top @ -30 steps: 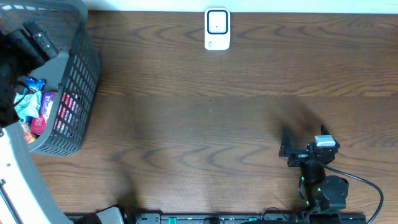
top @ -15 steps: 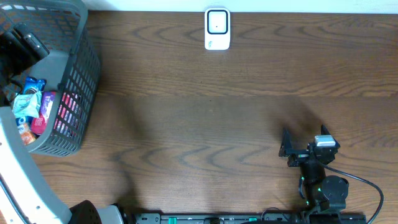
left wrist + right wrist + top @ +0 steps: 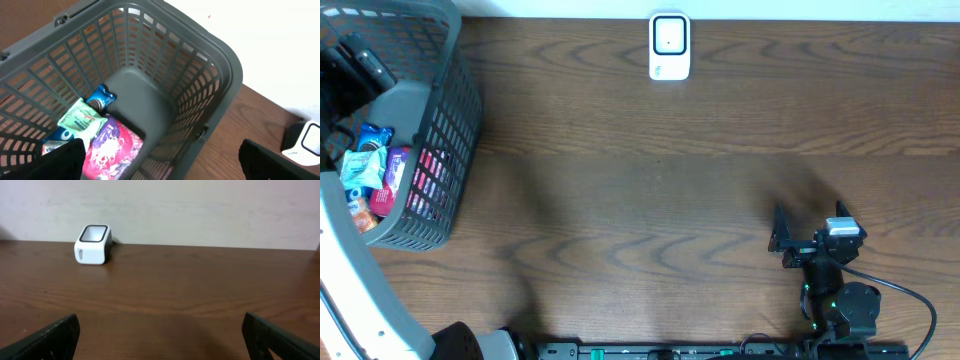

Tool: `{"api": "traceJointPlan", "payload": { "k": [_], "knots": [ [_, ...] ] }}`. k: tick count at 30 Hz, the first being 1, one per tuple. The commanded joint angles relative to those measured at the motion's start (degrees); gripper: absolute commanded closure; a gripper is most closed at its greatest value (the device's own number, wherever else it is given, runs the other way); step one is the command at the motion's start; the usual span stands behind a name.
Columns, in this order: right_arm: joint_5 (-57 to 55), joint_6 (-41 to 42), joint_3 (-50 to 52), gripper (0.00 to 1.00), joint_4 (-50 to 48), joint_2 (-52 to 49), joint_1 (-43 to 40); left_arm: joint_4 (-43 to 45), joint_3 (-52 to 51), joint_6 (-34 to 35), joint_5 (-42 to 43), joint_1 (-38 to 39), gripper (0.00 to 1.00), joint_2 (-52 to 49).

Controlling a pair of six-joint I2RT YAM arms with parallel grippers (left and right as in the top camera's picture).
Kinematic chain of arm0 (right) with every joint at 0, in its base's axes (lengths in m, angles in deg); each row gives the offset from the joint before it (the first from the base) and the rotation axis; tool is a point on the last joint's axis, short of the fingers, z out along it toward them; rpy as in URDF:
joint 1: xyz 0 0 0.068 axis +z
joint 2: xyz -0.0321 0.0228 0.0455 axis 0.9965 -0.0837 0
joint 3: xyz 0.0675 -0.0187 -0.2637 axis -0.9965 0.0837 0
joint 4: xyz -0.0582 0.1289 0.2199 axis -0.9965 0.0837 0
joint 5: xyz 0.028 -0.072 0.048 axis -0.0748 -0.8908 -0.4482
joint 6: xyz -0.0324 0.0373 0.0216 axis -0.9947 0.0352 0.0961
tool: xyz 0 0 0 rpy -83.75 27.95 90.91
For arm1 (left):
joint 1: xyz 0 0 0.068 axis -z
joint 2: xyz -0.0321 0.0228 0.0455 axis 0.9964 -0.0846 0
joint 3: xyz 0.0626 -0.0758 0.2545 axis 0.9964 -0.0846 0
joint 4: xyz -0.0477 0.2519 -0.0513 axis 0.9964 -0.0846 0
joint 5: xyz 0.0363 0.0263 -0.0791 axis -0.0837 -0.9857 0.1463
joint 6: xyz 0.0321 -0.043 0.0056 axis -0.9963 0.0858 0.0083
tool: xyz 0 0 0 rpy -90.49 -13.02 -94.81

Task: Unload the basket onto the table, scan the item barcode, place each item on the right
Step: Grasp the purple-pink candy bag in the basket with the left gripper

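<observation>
We see soft, even light from above. On the dark table (image 3: 660,180) the shadows are faint and blurry: one patch beyond the right arm (image 3: 823,265), another just right of the basket (image 3: 450,140). The white scanner (image 3: 669,46) looks slightly washed out. In the left wrist view the wall (image 3: 280,45) burns out to plain white. In the right wrist view the wood carries a pale sheen, and the near fingers (image 3: 50,339) are dark and blurred.

Table (image 3: 650,200): dark brown wood grain, beneath and ahead of right gripper (image 3: 160,335). Wall (image 3: 200,205): plain off-white, ahead of it, meeting table's far edge. Light: even, soft shadows on table.
</observation>
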Motion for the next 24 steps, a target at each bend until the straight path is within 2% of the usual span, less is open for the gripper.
{"api": "traceJointPlan", "payload": {
  "k": [1,9,16,18,24],
  "knots": [
    [-0.09,0.57,0.09,0.01,0.24,0.31,0.02,0.92,0.76,0.55,0.28,-0.17,0.02,0.15],
    [-0.11,0.57,0.09,0.01,0.24,0.31,0.02,5.62,0.79,1.55,-0.7,-0.2,0.02,0.15],
    [-0.11,0.57,0.09,0.01,0.24,0.31,0.02,9.9,0.79,1.53,-11.65,-0.2,0.02,-0.87],
    [-0.11,0.57,0.09,0.01,0.24,0.31,0.02,9.86,0.79,1.51,-15.04,-0.2,0.02,-2.19],
    [-0.09,0.59,0.09,0.01,0.24,0.31,0.02,4.63,0.76,0.76,-17.4,-0.44,0.02,-8.15]
  ]
}}
